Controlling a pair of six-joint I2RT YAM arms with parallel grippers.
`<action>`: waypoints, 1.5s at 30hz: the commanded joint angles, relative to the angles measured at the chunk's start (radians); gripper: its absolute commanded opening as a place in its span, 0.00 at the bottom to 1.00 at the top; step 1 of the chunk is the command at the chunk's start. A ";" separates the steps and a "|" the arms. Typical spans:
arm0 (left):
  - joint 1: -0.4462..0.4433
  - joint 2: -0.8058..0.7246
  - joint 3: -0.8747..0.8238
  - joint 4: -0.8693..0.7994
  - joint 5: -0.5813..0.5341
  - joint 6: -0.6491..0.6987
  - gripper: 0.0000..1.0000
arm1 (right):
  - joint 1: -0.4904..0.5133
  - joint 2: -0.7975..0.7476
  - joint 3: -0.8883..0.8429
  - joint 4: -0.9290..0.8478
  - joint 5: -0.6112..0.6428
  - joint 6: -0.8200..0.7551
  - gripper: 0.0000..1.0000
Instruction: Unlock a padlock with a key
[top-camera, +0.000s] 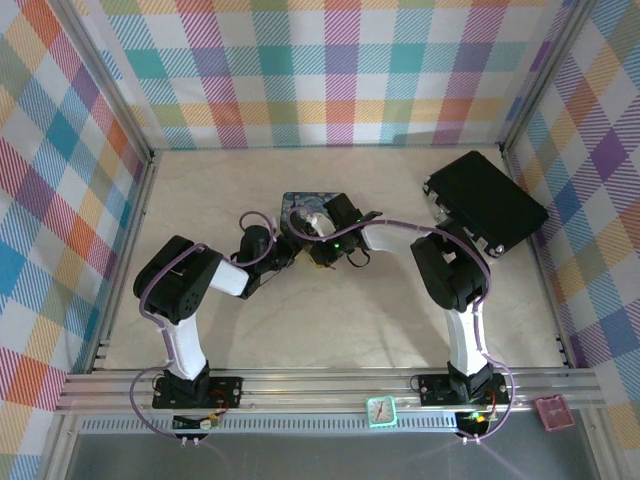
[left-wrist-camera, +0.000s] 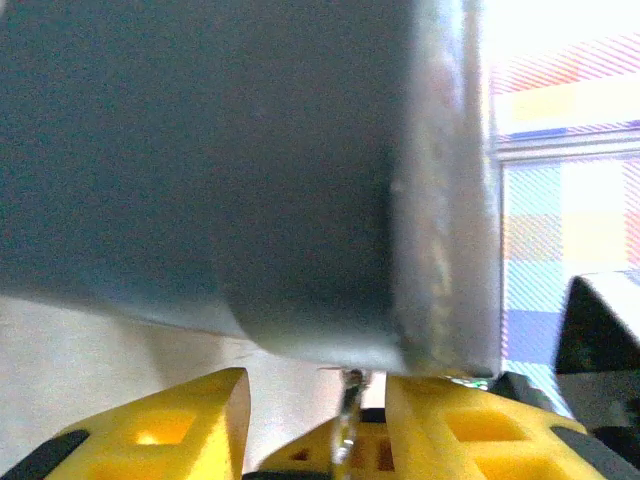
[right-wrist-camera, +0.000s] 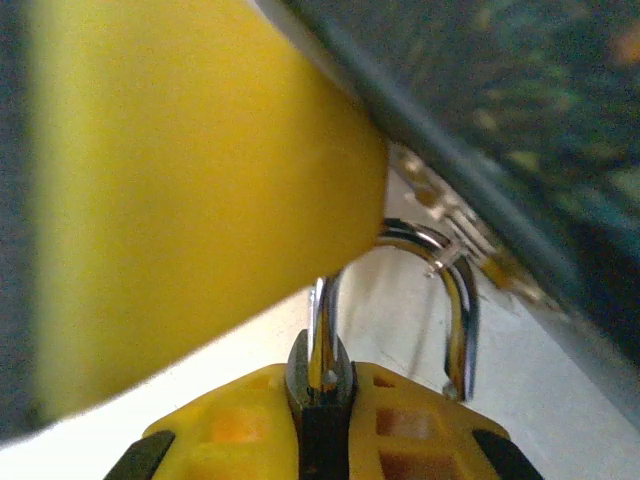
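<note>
The padlock's (right-wrist-camera: 322, 395) dark body is clamped between the yellow fingers of my right gripper (right-wrist-camera: 320, 420), which is shut on it. Its silvery shackle (right-wrist-camera: 455, 300) arches up through the latch of the blue painted tin (top-camera: 303, 204). One leg ends free beside the body. My left gripper (left-wrist-camera: 310, 420) sits just under the tin's edge (left-wrist-camera: 300, 200), its fingers (left-wrist-camera: 150, 435) apart. A thin silvery sliver (left-wrist-camera: 346, 425) stands between them, and I cannot tell if it is the key. In the top view, both grippers (top-camera: 287, 250) (top-camera: 322, 243) meet at the tin's front.
A large black case (top-camera: 487, 200) lies at the back right. Plaid walls close in the table on three sides. A small teal clock (top-camera: 380, 410) and a pink item (top-camera: 552, 412) sit on the front rail beyond the arm bases.
</note>
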 joint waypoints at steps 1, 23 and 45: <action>-0.011 0.004 -0.033 0.198 -0.032 -0.065 0.40 | 0.017 -0.025 0.024 -0.027 -0.041 -0.055 0.00; -0.032 0.072 0.006 0.083 0.019 0.021 0.16 | 0.017 -0.042 0.043 -0.006 -0.104 -0.035 0.00; -0.024 0.032 0.003 0.037 -0.019 0.067 0.00 | -0.059 -0.331 -0.057 -0.106 0.341 0.485 0.66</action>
